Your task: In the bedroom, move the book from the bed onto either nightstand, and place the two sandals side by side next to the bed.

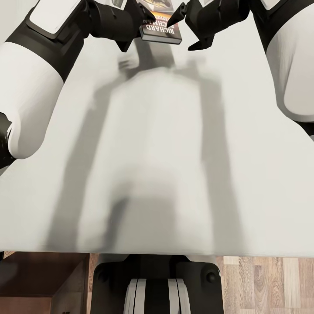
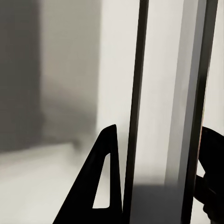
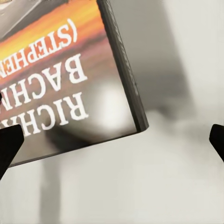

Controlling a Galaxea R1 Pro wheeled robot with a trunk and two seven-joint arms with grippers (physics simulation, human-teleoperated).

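Note:
The book (image 1: 160, 31) has a dark cover with an orange band and white lettering. It hangs a little above the off-white mattress of the bed (image 1: 174, 152) at the far middle and casts a shadow below itself. My left gripper (image 1: 138, 27) is shut on the book; in the left wrist view the book (image 2: 161, 93) is edge-on between the two fingers (image 2: 100, 186). My right gripper (image 1: 186, 32) stands open just right of the book. In the right wrist view the book's cover (image 3: 60, 93) lies ahead of the right gripper (image 3: 112, 142). The sandals are out of view.
The mattress spreads wide to both sides below my arms. At its near edge stands my dark base (image 1: 157, 288), with brown wood-plank floor (image 1: 266, 283) to the right and a dark wooden piece (image 1: 43, 279) to the left.

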